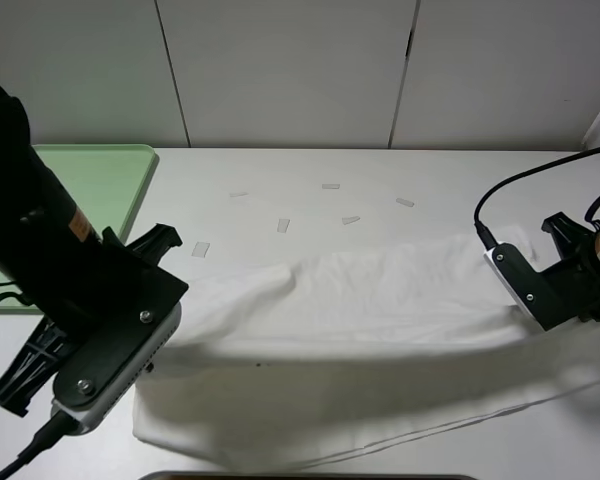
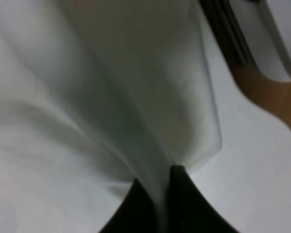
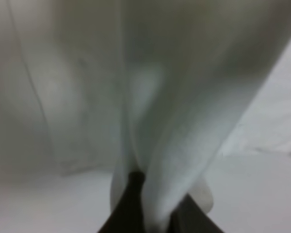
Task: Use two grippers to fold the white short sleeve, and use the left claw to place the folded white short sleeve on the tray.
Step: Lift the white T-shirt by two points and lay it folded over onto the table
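1. Nearest the camera in the high view, the white short sleeve [image 1: 360, 400] lies partly flat on the table [image 1: 460, 175]. Its near edge runs left to right and is free of both arms.

2. Just beyond that, the garment's farther edge is raised off the table and stretched as a sagging ridge between the two arms, with a shadow on the cloth below it. The long axis therefore runs left to right, from one gripper to the other.

3. The left claw [image 2: 157, 191] is clenched on the left end of this ridge. Its wrist view shows cloth drawn tight between the two dark fingers [image 2: 136, 204].

4. The right gripper [image 3: 155, 206] is likewise clamped on the right end, with a band of white cloth passing down between its jaws. Both wrist views are blurred, so we cannot tell the depth of either bite.

5. We judge that the coming move turns on this line. The held edge must travel across the short axis, toward the near edge, with both ends kept level so the ridge lands parallel to the cloth beneath. If one arm gets ahead of the other, the fold is likely to skew.

6. Farther back, small tape strips [image 1: 283, 225] lie on bare table, apart from the garment.

7. Farthest, at the left rear, sits the tray [image 1: 105, 175], well apart from the shirt and partly hidden by the left arm. That arm is the nearer one to it. Nothing of the garment is on the tray.
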Available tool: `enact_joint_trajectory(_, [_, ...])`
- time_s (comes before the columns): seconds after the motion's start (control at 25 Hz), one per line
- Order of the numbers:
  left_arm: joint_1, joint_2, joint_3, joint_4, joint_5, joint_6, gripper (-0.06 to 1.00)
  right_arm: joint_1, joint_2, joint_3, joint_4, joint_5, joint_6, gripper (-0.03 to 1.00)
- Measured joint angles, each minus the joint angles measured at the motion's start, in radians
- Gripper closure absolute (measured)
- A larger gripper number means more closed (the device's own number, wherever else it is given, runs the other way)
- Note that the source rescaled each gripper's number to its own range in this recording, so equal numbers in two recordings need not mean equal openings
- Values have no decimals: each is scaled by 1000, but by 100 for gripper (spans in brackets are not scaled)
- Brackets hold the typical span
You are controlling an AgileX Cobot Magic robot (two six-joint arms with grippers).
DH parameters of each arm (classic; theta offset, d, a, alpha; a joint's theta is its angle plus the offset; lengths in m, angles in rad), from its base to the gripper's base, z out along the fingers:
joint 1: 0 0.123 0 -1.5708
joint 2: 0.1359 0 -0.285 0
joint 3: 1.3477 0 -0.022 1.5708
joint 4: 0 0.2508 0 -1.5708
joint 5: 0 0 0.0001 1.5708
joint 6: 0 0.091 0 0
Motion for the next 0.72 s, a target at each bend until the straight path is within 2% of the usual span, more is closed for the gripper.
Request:
enact_joint_trajectory(0.24, [-4,24,62,-25,-20,32,91,0,0,22,1,-63,-2,97])
enact_joint_trajectory(0.36, [-5,46,74,-37,-30,35,82,0,0,22,10,-67,-2,96])
enact_joint_trajectory(0.4, [-5,46,74,-37,-30,35,82,0,0,23,30,-67,-2,88])
enact_joint_trajectory(0.44, [-5,52,76,-42,-32,35,77,0,0,23,41,-67,-2,79])
enact_joint_trajectory(0.48, [-5,63,76,-61,-32,36,62,0,0,23,41,-67,-2,79])
enact_joint_trajectory(0.6, [-5,67,76,-112,-37,36,38,0,0,23,87,-63,-2,35])
enact_joint_trajectory(0.64, [-5,67,76,-126,-38,36,33,0,0,23,104,-60,-2,19])
enact_joint_trajectory(0.72, [-5,67,76,-148,-37,30,27,0,0,23,126,-53,-2,6])
